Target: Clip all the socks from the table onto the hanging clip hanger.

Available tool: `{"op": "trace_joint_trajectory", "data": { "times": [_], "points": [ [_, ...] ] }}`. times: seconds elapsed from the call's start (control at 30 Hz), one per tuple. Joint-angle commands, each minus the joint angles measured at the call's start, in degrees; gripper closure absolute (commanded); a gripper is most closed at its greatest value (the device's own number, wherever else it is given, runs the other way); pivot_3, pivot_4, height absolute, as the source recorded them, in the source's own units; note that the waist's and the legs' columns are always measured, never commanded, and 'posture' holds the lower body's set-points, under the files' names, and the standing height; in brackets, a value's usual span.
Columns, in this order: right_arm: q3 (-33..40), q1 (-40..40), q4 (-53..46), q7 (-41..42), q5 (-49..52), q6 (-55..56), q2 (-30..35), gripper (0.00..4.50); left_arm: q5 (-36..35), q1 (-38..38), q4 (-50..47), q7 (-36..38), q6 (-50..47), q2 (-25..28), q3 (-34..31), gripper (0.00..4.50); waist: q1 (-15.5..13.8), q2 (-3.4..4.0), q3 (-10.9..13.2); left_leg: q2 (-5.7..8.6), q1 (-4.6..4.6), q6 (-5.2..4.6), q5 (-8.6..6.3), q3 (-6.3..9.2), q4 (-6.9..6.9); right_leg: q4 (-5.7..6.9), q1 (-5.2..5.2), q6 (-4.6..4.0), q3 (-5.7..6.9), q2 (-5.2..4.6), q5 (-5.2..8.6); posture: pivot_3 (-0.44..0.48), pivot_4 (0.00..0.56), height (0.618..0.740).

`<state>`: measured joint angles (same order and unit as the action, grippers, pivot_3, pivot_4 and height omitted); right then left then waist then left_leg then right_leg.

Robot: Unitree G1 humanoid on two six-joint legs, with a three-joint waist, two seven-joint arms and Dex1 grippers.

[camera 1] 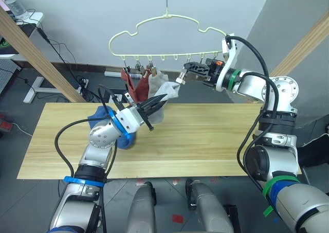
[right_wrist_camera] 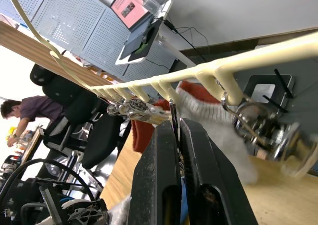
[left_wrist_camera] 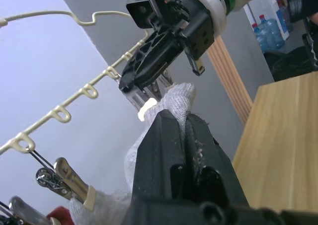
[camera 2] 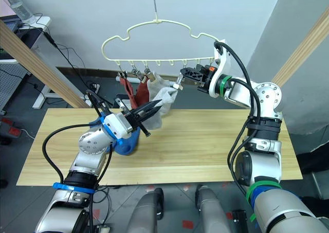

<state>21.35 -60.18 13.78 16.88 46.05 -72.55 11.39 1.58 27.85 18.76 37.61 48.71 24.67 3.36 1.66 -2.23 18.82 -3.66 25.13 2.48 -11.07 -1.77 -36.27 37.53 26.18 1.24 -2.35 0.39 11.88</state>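
Left hand (camera 1: 157,105) sits nearest, black fingers pinched on a soft light grey sock (camera 1: 165,91) with ribbed knit, lifted above the tabletop (camera 1: 205,140). Right hand (camera 1: 188,70) has its fingers closed around a small grey metal clip (camera 1: 180,77) just beside the sock's top edge. Thin pale-yellow wire clip hanger (camera 1: 167,35), cloud-shaped, already carries rust-red socks (camera 1: 138,87) and another grey one. Blue socks (camera 1: 110,125) lie bunched on the light plank wood under the left arm.
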Motion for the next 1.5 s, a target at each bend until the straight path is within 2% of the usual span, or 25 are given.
{"op": "trace_joint_trajectory", "data": {
  "times": [0.03, 0.7, 0.8, 1.13, 1.23, 1.43, 1.5],
  "points": [
    [0.01, 0.77, 1.05, -1.51, -0.16, -2.24, 0.39, 4.5, 0.58, 0.69, -0.36, -1.54, 2.13, 0.18, 0.59, 4.49, 0.0, 0.0, 0.0, 0.0, 0.0, 0.0, 0.0, 0.0, 0.02, -0.03, 0.0, 0.0, 0.0, 0.0, 0.0, -0.04, 0.336, 0.74],
    [-1.27, 1.58, 0.25, -1.84, 1.35, -4.33, 0.41, 4.5, 3.43, 2.85, 1.46, -5.75, 5.09, 0.51, 1.67, 4.49, 0.01, 0.0, 0.0, -0.01, 0.14, -0.1, -0.06, 0.0, 0.2, -0.45, -0.02, 0.02, 0.05, -0.01, -0.01, -0.034, 0.34, 0.74],
    [-1.12, 1.69, 0.06, -1.73, 1.95, -4.91, 0.45, 3.66, 3.67, 3.04, 1.77, -5.97, 5.31, 0.57, 1.77, 4.5, 0.02, 0.0, 0.0, -0.01, 0.15, -0.1, -0.06, 0.0, 0.21, -0.46, -0.01, 0.02, 0.05, -0.01, -0.01, -0.036, 0.34, 0.74],
    [-0.37, 2.14, -1.09, -2.09, 2.59, -6.19, 1.15, 0.04, 4.66, 4.88, 3.93, -7.02, 4.83, 0.21, 2.73, 4.5, 0.11, 0.04, 0.03, -0.01, 0.77, -0.1, -0.06, 0.0, 0.18, -0.39, 0.65, 0.03, 0.05, 0.0, -0.05, -0.037, 0.344, 0.74],
    [1.33, 3.06, -3.48, -2.4, 3.59, -7.54, 2.75, 0.04, 5.16, 5.73, 5.69, -7.63, 2.93, -0.48, 3.1, 4.5, 0.04, 0.05, 0.03, -0.01, 0.88, -0.1, -0.06, -0.02, 0.19, -0.38, 0.78, -0.02, 0.04, 0.0, -0.08, -0.036, 0.346, 0.74],
    [0.82, 10.27, -16.09, -0.53, 5.11, -10.0, 9.11, 0.0, 4.45, 7.77, 9.75, -8.98, -4.38, -2.66, 2.84, 2.88, 0.03, 0.05, 0.03, 0.04, 1.0, -0.11, -0.06, -0.06, 0.19, -0.41, 0.88, 0.06, 0.0, -0.03, -0.07, -0.058, 0.348, 0.74],
    [-1.3, 15.26, -22.89, 1.18, 4.32, -8.44, 12.86, 0.0, 0.26, 7.88, 9.91, -6.13, -9.52, -3.44, 2.46, 2.35, 0.02, 0.06, 0.04, 0.02, 1.01, -0.11, -0.06, -0.04, 0.19, -0.38, 0.9, 0.06, 0.03, -0.02, -0.07, -0.069, 0.345, 0.74]
  ]
}}
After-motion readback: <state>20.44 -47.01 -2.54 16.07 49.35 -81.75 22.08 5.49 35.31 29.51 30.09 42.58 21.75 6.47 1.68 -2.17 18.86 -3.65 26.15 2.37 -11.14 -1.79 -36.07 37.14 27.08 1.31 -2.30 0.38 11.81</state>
